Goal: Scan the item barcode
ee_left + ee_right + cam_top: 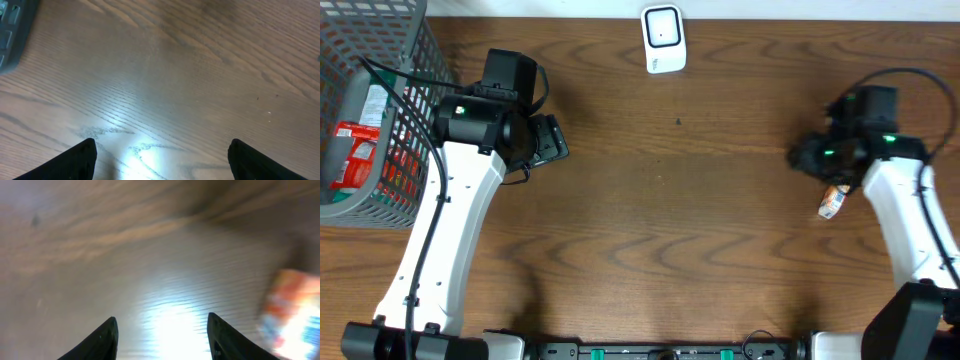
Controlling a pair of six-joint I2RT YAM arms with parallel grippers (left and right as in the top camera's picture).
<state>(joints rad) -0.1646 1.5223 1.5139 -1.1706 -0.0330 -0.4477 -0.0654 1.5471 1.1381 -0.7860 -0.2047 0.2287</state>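
The right pincer is seen half open in its wrist view. Its two dark fingers stand apart, and only bare wood of the surface is found between them, so nothing is held. This view is blurred. A small orange and white packet lies on the surface just beside this pincer, outside the fingers and not between them. In the wrist view it appears at the right edge of the picture. Whether it touches the nearer finger cannot be told because of the blur. In the overhead view the packet is placed at the right side of the surface, close under the black head of the right arm and partly next to its white link.

The left pincer is opened wide. Its fingers are seen only at the lower corners of the left wrist view, and nothing except wood grain with a bright reflection is between them. It is held over the left part of the surface, near a grey wire basket that stands at the left edge. A red package lies inside this basket.

A white scanner is placed at the far edge of the surface, about in the middle, well apart from both pincers and from the packet.
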